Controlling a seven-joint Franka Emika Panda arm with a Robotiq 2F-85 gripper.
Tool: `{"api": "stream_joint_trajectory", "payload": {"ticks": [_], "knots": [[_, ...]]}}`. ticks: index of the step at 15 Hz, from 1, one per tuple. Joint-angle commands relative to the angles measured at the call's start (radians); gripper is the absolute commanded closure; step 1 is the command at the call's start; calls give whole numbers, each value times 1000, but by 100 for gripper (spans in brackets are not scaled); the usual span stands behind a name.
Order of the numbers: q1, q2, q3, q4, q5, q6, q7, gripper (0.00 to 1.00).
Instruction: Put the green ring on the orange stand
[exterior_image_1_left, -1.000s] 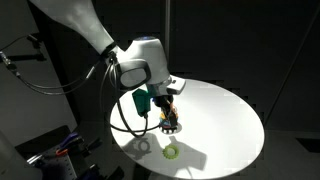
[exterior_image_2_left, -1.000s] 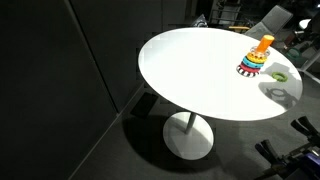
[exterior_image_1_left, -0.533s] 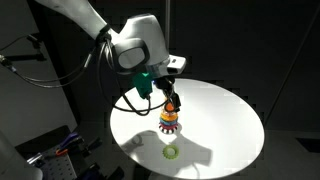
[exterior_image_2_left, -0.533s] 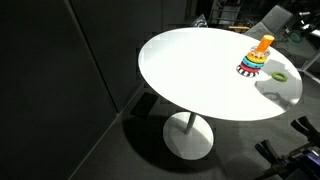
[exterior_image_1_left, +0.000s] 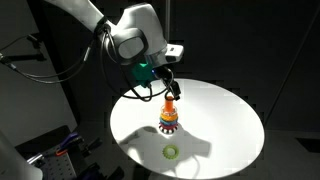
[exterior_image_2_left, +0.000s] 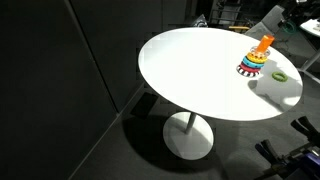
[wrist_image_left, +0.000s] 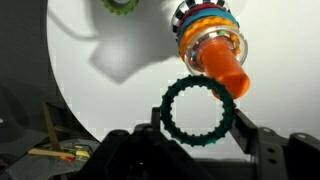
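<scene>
In the wrist view my gripper (wrist_image_left: 197, 125) is shut on the dark green ring (wrist_image_left: 170, 118), held between both fingers above the table. The orange stand (wrist_image_left: 222, 62), an orange peg on stacked multicoloured rings, is just beyond the ring, its tip close to the ring's upper edge. In an exterior view the gripper (exterior_image_1_left: 165, 85) hangs just above the stand (exterior_image_1_left: 169, 114) near the middle of the round white table (exterior_image_1_left: 220, 115). The stand also shows in the other exterior view (exterior_image_2_left: 256, 57); the gripper is at the top right there.
A lighter yellow-green ring (exterior_image_1_left: 171, 152) lies on the table in front of the stand; it also shows in the other exterior view (exterior_image_2_left: 280, 75) and at the top of the wrist view (wrist_image_left: 120, 5). The table edge and dark floor surround it.
The gripper has risen with the green ring and now hangs above the stand's peg. The yellow-green ring has not moved.
</scene>
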Motion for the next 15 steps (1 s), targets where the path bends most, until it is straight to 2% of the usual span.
{"api": "stream_joint_trajectory", "payload": {"ticks": [1,15], "knots": [[-5,23,19,47,14,-41,19,56],[-4,129,68,126,122,-66,-1,56]]}}
